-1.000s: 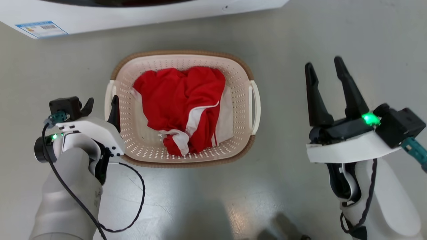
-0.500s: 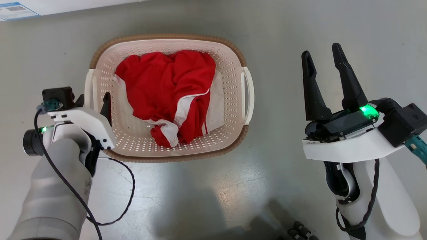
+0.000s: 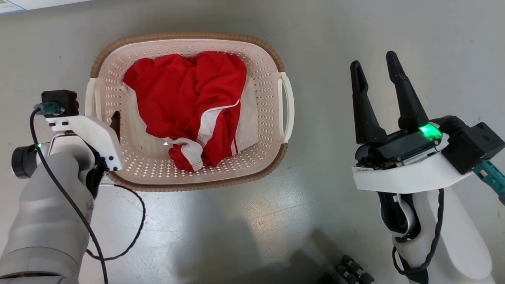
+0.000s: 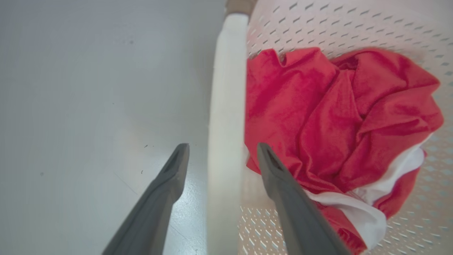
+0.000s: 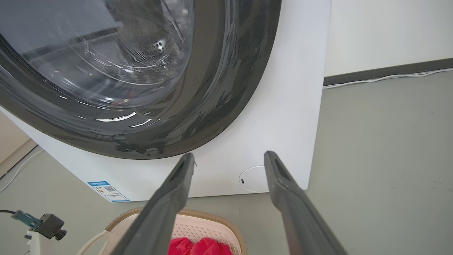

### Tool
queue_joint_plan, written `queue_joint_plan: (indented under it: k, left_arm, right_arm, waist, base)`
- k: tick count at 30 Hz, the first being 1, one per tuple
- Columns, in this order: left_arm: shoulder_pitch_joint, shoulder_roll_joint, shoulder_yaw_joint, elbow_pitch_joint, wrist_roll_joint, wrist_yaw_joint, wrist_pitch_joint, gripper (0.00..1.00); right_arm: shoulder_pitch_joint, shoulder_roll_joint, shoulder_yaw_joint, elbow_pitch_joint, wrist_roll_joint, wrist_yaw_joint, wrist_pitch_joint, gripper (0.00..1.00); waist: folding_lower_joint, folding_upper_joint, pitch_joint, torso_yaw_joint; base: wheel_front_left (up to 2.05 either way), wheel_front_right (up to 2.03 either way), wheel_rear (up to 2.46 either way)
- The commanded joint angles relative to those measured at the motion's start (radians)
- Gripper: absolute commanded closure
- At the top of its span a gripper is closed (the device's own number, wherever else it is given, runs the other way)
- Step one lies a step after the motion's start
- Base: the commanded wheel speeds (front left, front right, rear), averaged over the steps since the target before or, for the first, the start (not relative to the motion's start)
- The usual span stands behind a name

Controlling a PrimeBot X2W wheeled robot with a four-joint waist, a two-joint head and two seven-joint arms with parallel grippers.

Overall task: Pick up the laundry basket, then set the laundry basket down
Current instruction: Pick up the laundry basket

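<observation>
The laundry basket [image 3: 197,185] sits on a smooth grey floor [image 3: 355,23] with a dull sheen, its opening facing up. It is a rounded rectangle of cream plastic. Rows of small slots pierce its walls and base, and a brown band moulded like wickerwork runs around the rim. In the head view its long axis runs from side to side, with a plain white loop handle at each short end. One long side faces the robot and the other faces away from it.

Inside the basket lies a crumpled red garment [image 3: 185,98] of soft cloth with white panels and white piping. It is bunched over most of the base and folded over itself at the basket's near side.

The left tool [image 4: 222,148] stands wide at the basket's left end, astride the left handle [image 4: 226,106]. One dark tapered finger is outside the basket over the floor and the other is inside it, to the left of the red cloth. The handle runs between them and the jaws have not closed on it.

The right tool [image 3: 373,61] is also spread wide and holds nothing. It hangs over the floor well apart from the basket's right handle [image 3: 286,106], fingers pointing the same way as the basket's far side.

Beyond that far side stands a white washing machine [image 5: 283,106]. It has a flat smooth front and a round door of clear, domed glass [image 5: 106,53] set in a broad glossy dark ring.

A thin black cable [image 3: 130,236] loops near the basket's near left corner.
</observation>
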Motion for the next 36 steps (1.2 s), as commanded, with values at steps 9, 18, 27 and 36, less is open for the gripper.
queue_joint_plan:
  k: [9, 18, 27, 36]
  left_arm:
    - [-0.022, 0.054, -0.005, -0.003, -0.013, 0.004, 0.064, 0.29]
    - [-0.028, 0.053, -0.015, -0.001, -0.029, 0.003, 0.126, 1.00]
    - [-0.009, 0.025, 0.010, -0.001, -0.077, 0.016, 0.108, 1.00]
    - [0.032, -0.028, 0.044, -0.001, -0.132, 0.022, 0.042, 1.00]
  right_arm:
    - [0.012, 0.009, 0.023, -0.011, 0.013, 0.006, -0.009, 0.00]
    - [0.007, 0.011, 0.029, 0.002, 0.016, 0.006, -0.009, 0.00]
    - [0.007, 0.013, 0.027, 0.013, 0.015, 0.006, -0.009, 0.00]
    - [0.006, 0.013, 0.031, 0.021, 0.014, 0.006, -0.009, 0.00]
  waist:
    - [0.0000, 0.0000, 0.004, -0.008]
    - [0.0000, 0.0000, -0.004, -0.010]
    - [0.0000, 0.0000, -0.025, -0.002]
    - [0.0000, 0.0000, -0.048, 0.010]
  base:
    - [0.00, 0.00, 0.00]
    - [0.00, 0.00, 0.00]
    - [0.00, 0.00, 0.00]
    - [0.00, 0.00, 0.00]
